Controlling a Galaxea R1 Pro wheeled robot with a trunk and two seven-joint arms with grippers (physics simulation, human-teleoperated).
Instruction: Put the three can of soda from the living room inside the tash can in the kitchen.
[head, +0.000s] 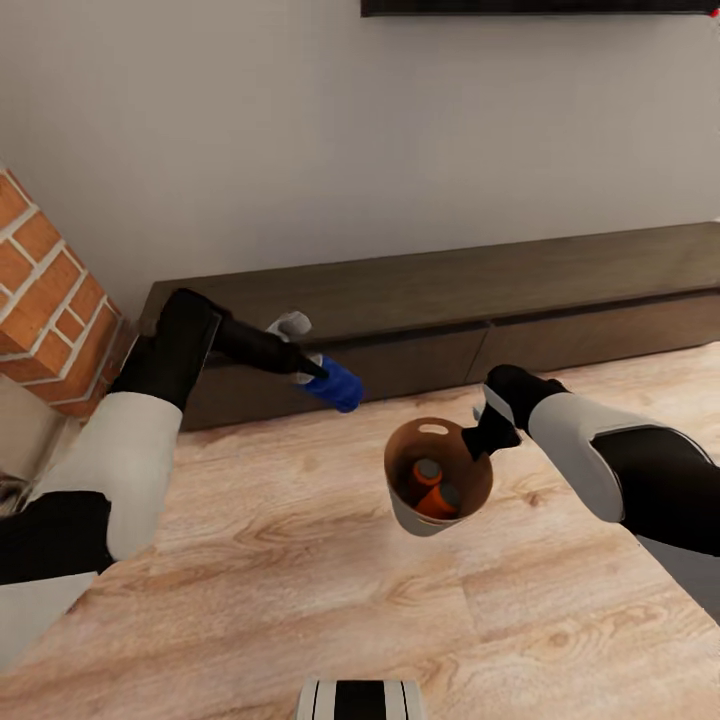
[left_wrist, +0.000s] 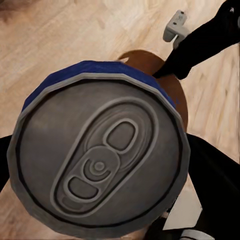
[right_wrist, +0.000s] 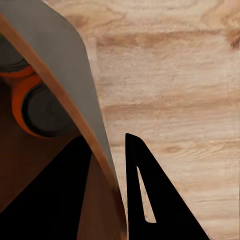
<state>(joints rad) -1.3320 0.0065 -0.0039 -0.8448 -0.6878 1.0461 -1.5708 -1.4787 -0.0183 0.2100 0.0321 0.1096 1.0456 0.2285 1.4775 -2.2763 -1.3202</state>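
**A:** So what's the robot up to? Standing by the long dark cabinet (head: 520, 290) in the living room, and it looks mid-juggle.

**B:** Pretty much lol. The right pincer (head: 478, 436) is clenched on the rim of the trash can (head: 412, 516), one finger inside the wall and one outside, holding the bucket up off the wood floor (head: 300, 580). My guess is it's carrying the bin around so the cans go in here instead of making separate trips.

**A:** Anything in it?

**B:** Two cans down in the bottom. The orange can (head: 437, 500) is easy to spot, and there's a darker can (head: 427, 470) right up against it; reddish maybe, hard to tell in the shade.

**A:** And the third?

**B:** The left pincer (head: 318, 372) is grasping the blue can (head: 338, 386), tipped on its side in the air, up and to the robot's left of the bucket, not over the opening yet. The left wrist camera stares straight at its silvery top (left_wrist: 100, 160), with the brown bucket rim peeking out behind.

**A:** So nearly done?

**B:** With collecting, I'd say so. Blue one needs to get above the mouth and drop, then the whole bucket has to go to the kitchen. Risk is the bucket swinging on that one-sided rim grip.
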